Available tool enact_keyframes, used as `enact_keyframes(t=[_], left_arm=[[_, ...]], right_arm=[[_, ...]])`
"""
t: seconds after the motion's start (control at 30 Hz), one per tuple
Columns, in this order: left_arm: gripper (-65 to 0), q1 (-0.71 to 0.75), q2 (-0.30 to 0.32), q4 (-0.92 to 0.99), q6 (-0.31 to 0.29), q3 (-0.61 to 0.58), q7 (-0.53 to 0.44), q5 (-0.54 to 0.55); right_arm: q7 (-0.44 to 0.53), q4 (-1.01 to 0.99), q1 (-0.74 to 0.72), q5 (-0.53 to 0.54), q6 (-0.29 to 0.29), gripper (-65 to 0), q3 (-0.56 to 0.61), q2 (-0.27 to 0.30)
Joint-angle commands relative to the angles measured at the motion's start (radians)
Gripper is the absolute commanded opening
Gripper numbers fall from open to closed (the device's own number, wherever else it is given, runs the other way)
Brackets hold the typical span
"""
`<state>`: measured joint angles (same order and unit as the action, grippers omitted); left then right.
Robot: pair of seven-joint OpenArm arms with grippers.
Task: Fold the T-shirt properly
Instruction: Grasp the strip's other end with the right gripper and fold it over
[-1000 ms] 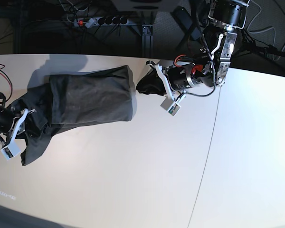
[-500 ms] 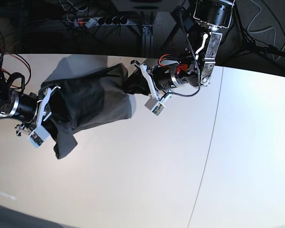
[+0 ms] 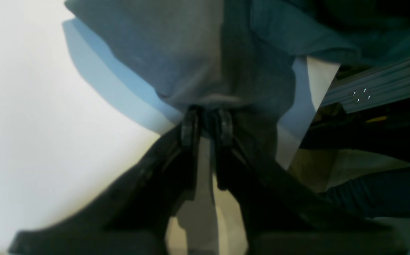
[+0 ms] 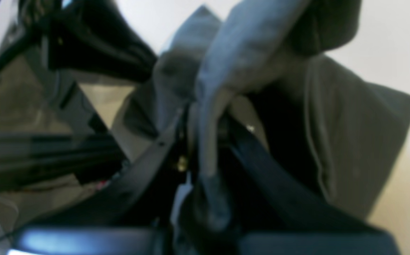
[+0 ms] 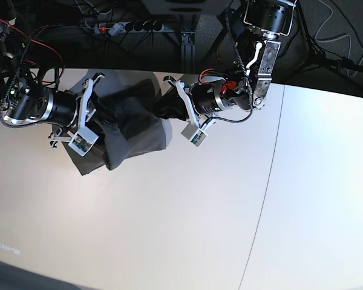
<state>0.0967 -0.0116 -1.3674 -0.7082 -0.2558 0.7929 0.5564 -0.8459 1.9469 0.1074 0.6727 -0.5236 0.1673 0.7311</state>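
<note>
- Black, and slightly open at the cloth: the left gripper point(image 3: 206, 122) has yet to close on a bunched edge of the dark grey-olive cotton T-shirt point(image 3: 191, 60), its two fingertips point(image 3: 190, 127) nearly touching, with fabric fanning out just beyond them.
- In the base view this left gripper point(image 5: 171, 103) sits at the shirt's right end, near the table's far edge.
- The right gripper point(image 4: 205, 141) is clamped on the garment, a fold of grey cloth point(image 4: 350, 134) running down between its black fingers and spilling over them; that view is blurred.
- In the base view the right gripper point(image 5: 95, 109) holds the shirt's left end.
- The T-shirt point(image 5: 130, 130) lies mostly on the pale, smooth tabletop point(image 5: 187, 217), with only the right gripper holding part of it up.
- Behind the table's far edge, a dark power strip point(image 5: 130, 26) lies among cables.
</note>
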Motion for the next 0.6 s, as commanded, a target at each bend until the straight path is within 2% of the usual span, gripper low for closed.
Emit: enact_keyframes(t=[0.0, 0.13, 0.2, 0.47, 0.5, 0.57], left_arm=[[-56.1, 0.014, -0.005, 0.014, 0.015, -0.006, 0.056, -0.007], [-56.1, 0.014, -0.005, 0.014, 0.015, -0.006, 0.056, -0.006], [-56.1, 0.014, -0.005, 0.014, 0.015, -0.006, 0.056, -0.006], [-56.0, 0.014, -0.005, 0.014, 0.015, -0.006, 0.077, 0.029], [-56.0, 0.014, -0.005, 0.014, 0.015, -0.006, 0.083, 0.034], [-56.0, 0.015, -0.005, 0.014, 0.015, -0.006, 0.087, 0.039]], right_arm=[[0.034, 0.017, -0.010, -0.009, -0.042, -65.0, 0.013, 0.014], [0.077, 0.017, -0.011, -0.092, -0.041, -65.0, 0.095, 0.010], [0.080, 0.017, -0.010, -0.137, -0.041, -65.0, 0.119, -0.010], [0.088, 0.015, -0.013, -0.206, -0.040, -65.0, 0.129, -0.082], [0.089, 0.014, -0.013, -0.206, -0.040, -59.9, 0.129, -0.088], [0.090, 0.014, -0.013, -0.212, -0.040, -45.4, 0.129, -0.098]])
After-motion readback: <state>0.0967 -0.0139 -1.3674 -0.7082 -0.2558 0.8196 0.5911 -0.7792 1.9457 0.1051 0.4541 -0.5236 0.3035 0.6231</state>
